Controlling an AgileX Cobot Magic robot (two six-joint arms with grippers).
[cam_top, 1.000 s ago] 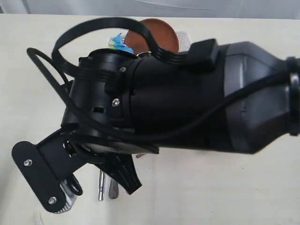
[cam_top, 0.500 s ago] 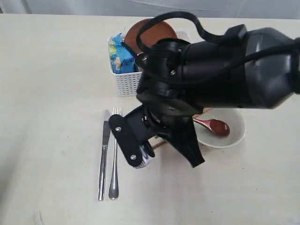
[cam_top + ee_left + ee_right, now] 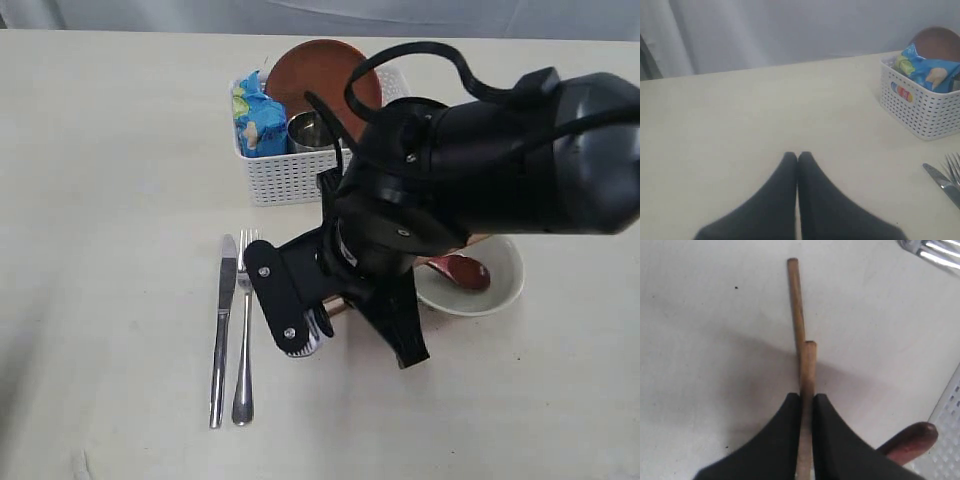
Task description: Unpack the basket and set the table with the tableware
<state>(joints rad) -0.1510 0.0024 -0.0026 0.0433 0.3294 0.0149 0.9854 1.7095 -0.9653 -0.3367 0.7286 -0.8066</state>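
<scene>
Pulling back, your right pincer (image 3: pixel 806 399) now uncovers the basket (image 3: pixel 285 180) and bowl (image 3: pixel 505 285), clamped on one chopstick (image 3: pixel 798 315) over the cream worktop (image 3: pixel 100 200); left pincer (image 3: pixel 798 156) clenched empty, pale curtain (image 3: pixel 790 30) behind.

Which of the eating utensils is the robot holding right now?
One wooden chopstick, pinched in the right tool. The knife and fork lie side by side on the table, and the red spoon rests in the white bowl.
</scene>
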